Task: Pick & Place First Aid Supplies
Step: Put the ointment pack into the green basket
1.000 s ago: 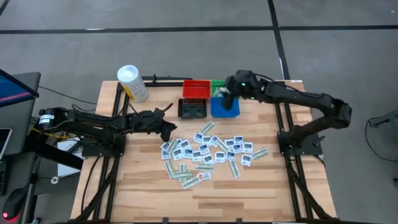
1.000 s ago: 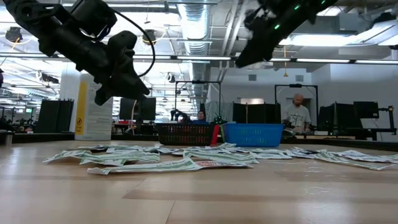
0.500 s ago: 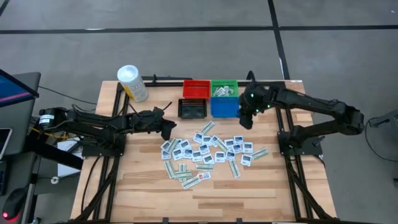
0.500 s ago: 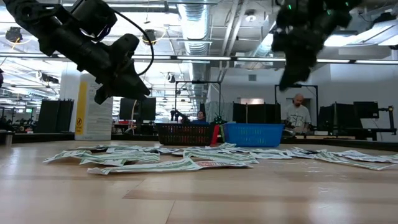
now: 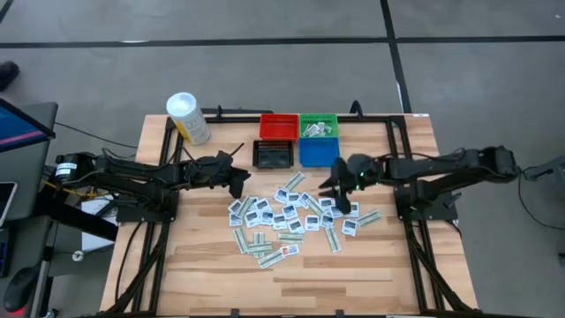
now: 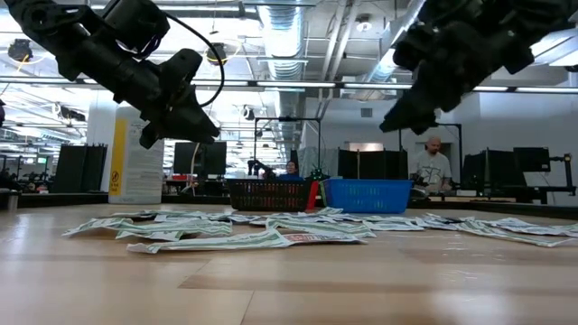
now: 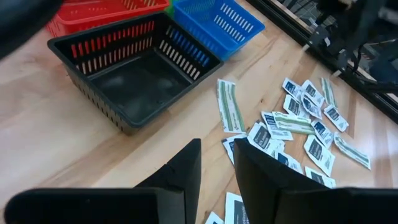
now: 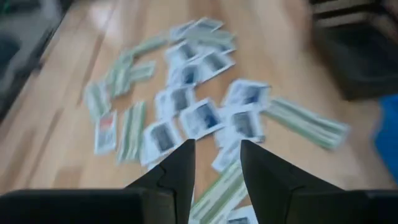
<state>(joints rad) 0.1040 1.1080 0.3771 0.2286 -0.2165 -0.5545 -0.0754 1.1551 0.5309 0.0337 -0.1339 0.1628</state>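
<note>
- Centrally, the first aid supplies (image 5: 291,215) are lying as a loose scatter of flat packets on the table (image 5: 203,265), just in front of the row of bins; a few are already sitting in the green bin (image 5: 319,129).
- The right end effector (image 5: 337,187) is hovering over the scatter's bin-side edge, fingers (image 8: 171,174) parted by a narrow gap with nothing between them, so it is grasping nothing.
- The left end effector (image 5: 240,182) is waiting above bare wood beside the black bin (image 5: 273,155), near the scatter's other edge; its fingers (image 7: 186,171) are likewise slightly apart and empty.
- Judged by look, the packets are handling as very light, thin and flexible items: the square white ones (image 7: 271,123) and the narrow green-white strips (image 7: 228,106) are lying flat, several overlapping.
- Taking hold is likely calling for a pinch on a raised or free edge of an outlying packet, since overlapped pieces risk coming up together or sliding on the smooth wood.
</note>
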